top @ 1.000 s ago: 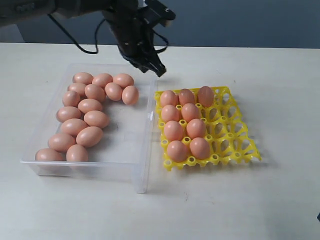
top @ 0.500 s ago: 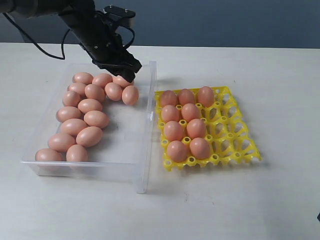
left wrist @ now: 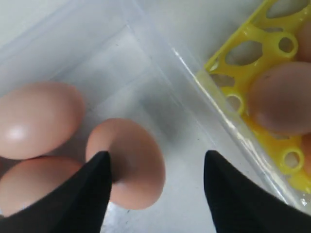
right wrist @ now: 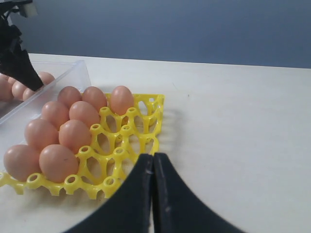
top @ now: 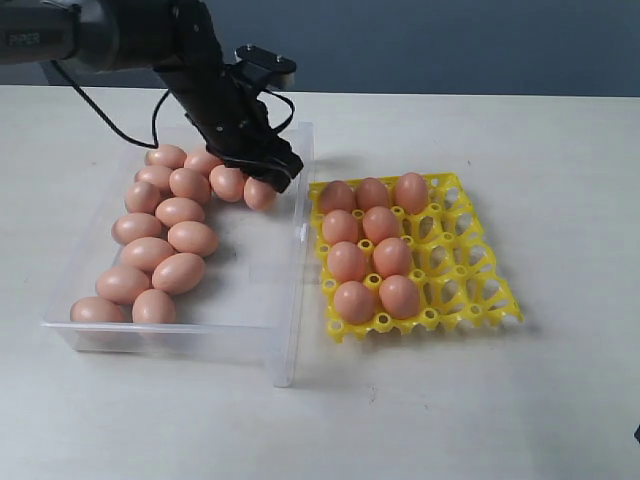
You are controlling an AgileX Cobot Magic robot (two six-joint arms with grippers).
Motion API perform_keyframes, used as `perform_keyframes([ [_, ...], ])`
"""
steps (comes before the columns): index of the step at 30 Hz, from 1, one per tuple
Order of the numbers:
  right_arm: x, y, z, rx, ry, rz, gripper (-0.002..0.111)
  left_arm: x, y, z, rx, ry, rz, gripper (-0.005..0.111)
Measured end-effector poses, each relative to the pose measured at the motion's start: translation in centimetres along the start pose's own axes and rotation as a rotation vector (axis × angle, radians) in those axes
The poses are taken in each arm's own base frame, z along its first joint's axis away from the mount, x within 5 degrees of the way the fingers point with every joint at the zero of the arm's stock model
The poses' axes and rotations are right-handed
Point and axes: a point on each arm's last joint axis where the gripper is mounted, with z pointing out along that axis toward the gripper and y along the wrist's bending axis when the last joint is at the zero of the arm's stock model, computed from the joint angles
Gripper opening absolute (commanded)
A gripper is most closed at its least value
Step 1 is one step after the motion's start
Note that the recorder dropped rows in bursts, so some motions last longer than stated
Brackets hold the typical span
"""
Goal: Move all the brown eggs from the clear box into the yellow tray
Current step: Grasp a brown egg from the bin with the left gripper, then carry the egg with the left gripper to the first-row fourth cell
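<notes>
The clear box (top: 290,300) on the left holds several brown eggs (top: 180,240) in loose rows. My left gripper (top: 275,172) hangs low over the box's far right corner, open, just above the end egg (top: 258,193) of the back row. In the left wrist view that egg (left wrist: 133,160) lies between the fingers of the gripper (left wrist: 158,155), close against one finger, and is not gripped. The yellow tray (top: 470,270) to the right carries several eggs (top: 370,250) in its left cups. My right gripper (right wrist: 153,158) is shut and empty, near the tray (right wrist: 141,126).
The box wall (left wrist: 160,53) runs close beside the gripper, with the tray's edge (left wrist: 243,43) just beyond it. Two more eggs (left wrist: 39,119) lie next to the one between the fingers. The tray's right-hand cups (top: 455,250) are empty. Bare table surrounds both.
The left gripper swung from above the box's far right corner to the left, then came down over the back row's end egg. Its jaws went from shut to open.
</notes>
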Motion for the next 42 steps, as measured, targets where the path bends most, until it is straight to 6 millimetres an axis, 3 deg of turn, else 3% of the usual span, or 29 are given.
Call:
perform_keyframes([
  [5,0.0,0.0,0.0,0.0,0.0,0.0,0.001,0.1,-0.2,1.6,-0.016,0.005,-0.002,0.055],
  [17,0.0,0.0,0.0,0.0,0.0,0.0,0.001,0.1,0.4,1.9,-0.079,-0.01,0.0,0.055],
  [25,0.0,0.0,0.0,0.0,0.0,0.0,0.001,0.6,0.5,3.6,-0.056,0.016,-0.028,0.054],
  [28,0.0,0.0,0.0,0.0,0.0,0.0,0.001,0.5,0.5,3.4,-0.055,0.013,-0.029,0.039],
  [32,0.0,0.0,0.0,0.0,0.0,0.0,0.001,0.1,0.3,2.2,-0.056,-0.004,-0.024,-0.001],
  [42,0.0,0.0,0.0,0.0,0.0,0.0,0.001,-2.8,-1.5,-6.2,-0.025,-0.243,0.055,0.0],
])
